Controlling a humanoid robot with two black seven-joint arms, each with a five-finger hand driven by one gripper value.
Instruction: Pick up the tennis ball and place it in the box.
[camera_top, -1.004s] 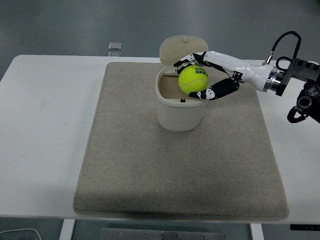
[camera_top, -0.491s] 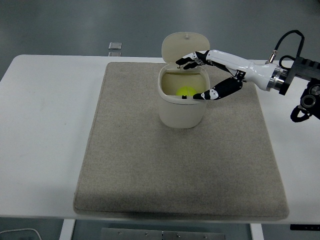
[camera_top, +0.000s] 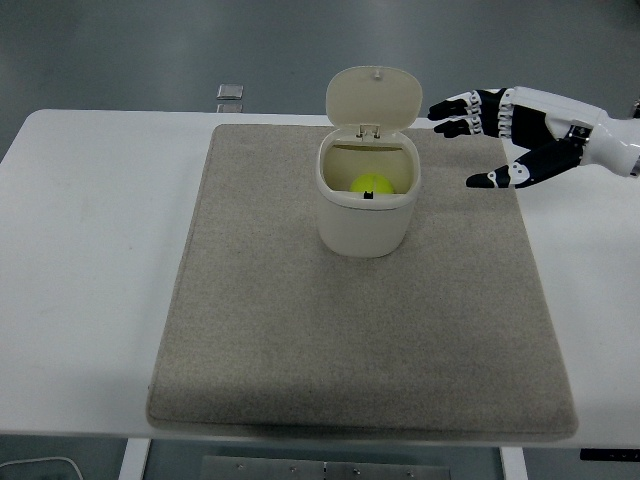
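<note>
- A small grey object sits past the white table's far edge, beyond the far left corner of the mat; I cannot tell what it is.
- The beige mat covers the middle of the table; the box, a cream bin with its hinged lid standing open, sits on the mat's far half.
- The tennis ball lies inside the box, yellow-green, only its top showing below the rim.
- The right hand hovers to the right of the box, apart from it; its fingers are spread and extended toward the lid, the thumb lower, and it holds nothing.
- Against 1 second ago: the hand then clasped the ball over the box's mouth; half a second ago the ball was already in the box with the hand over the rim; the hand has since drawn back to the right, clear of the box.
</note>
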